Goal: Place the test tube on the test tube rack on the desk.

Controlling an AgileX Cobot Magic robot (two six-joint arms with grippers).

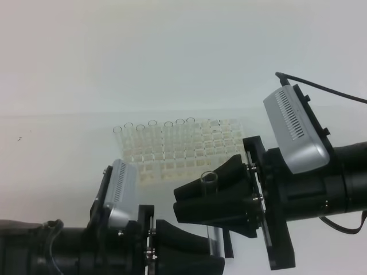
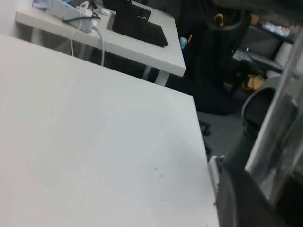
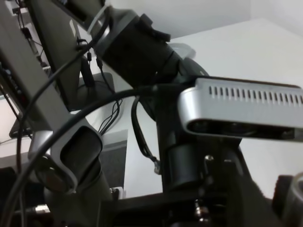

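The test tube (image 1: pixel 211 181) stands upright in the air in front of the white test tube rack (image 1: pixel 183 150) on the desk (image 1: pixel 69 172). My right gripper (image 1: pixel 192 200) reaches in from the right, shut around the tube's upper part, with the open mouth sticking out above its fingers. My left gripper (image 1: pixel 213 248) comes from the bottom left, its finger (image 1: pixel 189 249) against the tube's lower end; its grip is unclear. The tube shows blurred at the right in the left wrist view (image 2: pixel 279 118), and its rim at the right edge of the right wrist view (image 3: pixel 298 189).
Several other clear tubes (image 1: pixel 152 129) stand in the rack's back row. The desk's far edge (image 2: pixel 201 142) drops to the floor. Beyond it stands another table (image 2: pixel 142 47) with a black laptop (image 2: pixel 139 26). The right wrist view shows the left arm's camera (image 3: pixel 241 109).
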